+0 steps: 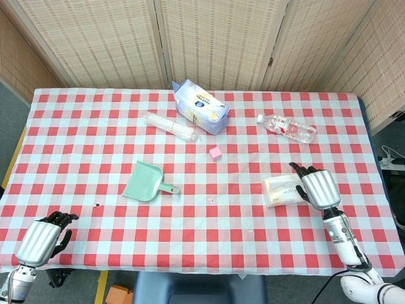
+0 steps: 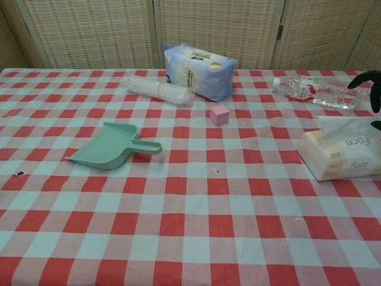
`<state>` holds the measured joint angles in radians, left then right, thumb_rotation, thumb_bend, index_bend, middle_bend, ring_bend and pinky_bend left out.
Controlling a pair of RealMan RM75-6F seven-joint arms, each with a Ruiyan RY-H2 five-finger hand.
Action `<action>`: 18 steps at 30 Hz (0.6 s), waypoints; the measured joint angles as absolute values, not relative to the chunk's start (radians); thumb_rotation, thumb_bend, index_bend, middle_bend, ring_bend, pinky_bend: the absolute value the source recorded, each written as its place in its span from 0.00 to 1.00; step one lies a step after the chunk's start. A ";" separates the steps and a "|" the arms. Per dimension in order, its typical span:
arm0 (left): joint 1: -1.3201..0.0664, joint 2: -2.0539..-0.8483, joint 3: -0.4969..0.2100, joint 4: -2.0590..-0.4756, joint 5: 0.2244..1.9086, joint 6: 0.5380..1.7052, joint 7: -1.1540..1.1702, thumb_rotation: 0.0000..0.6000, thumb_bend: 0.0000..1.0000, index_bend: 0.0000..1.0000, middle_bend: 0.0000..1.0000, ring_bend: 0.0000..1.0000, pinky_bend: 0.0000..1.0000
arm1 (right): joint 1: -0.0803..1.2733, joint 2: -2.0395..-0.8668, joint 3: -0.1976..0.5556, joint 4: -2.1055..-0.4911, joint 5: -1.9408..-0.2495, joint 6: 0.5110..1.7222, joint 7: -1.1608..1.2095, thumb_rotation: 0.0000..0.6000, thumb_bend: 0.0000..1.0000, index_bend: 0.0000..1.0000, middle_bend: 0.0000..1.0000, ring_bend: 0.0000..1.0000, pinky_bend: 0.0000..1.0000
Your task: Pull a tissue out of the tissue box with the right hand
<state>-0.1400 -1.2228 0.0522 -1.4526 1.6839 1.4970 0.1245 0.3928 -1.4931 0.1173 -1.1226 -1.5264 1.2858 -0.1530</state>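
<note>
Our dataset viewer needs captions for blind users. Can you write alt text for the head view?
Seen from above, the right hand hovers by the tissue box on a red-checked table, not yet gripping the tissue. The left hand rests at the near left edge.

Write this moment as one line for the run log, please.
phase: reach | right hand: open, above tissue box, no grip yet | tissue: in box | left hand: idle at table edge

Woven folding screen [image 1: 215,41] behind; floor [image 1: 9,136] seemingly grey.
</note>
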 measured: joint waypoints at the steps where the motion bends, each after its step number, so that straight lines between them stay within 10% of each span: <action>1: -0.140 -1.222 0.052 -1.453 1.686 1.500 0.124 1.00 0.53 0.37 0.44 0.35 0.65 | 0.398 -1.501 0.117 -1.112 -1.525 1.276 -0.155 1.00 0.24 0.26 0.52 0.52 0.77; 7: -0.139 -1.223 0.051 -1.450 1.688 1.502 0.119 1.00 0.53 0.37 0.44 0.35 0.65 | 0.428 -1.545 0.112 -1.047 -1.506 1.210 -0.163 1.00 0.28 0.46 0.52 0.52 0.77; 11: -0.140 -1.224 0.052 -1.450 1.686 1.498 0.120 1.00 0.53 0.37 0.44 0.35 0.65 | 0.440 -1.565 0.111 -1.006 -1.507 1.212 -0.154 1.00 0.55 0.72 0.55 0.55 0.79; 18: -0.140 -1.225 0.052 -1.449 1.687 1.497 0.119 1.00 0.53 0.37 0.44 0.35 0.65 | 0.442 -1.570 0.123 -0.990 -1.530 1.300 -0.097 1.00 0.69 0.79 0.55 0.55 0.79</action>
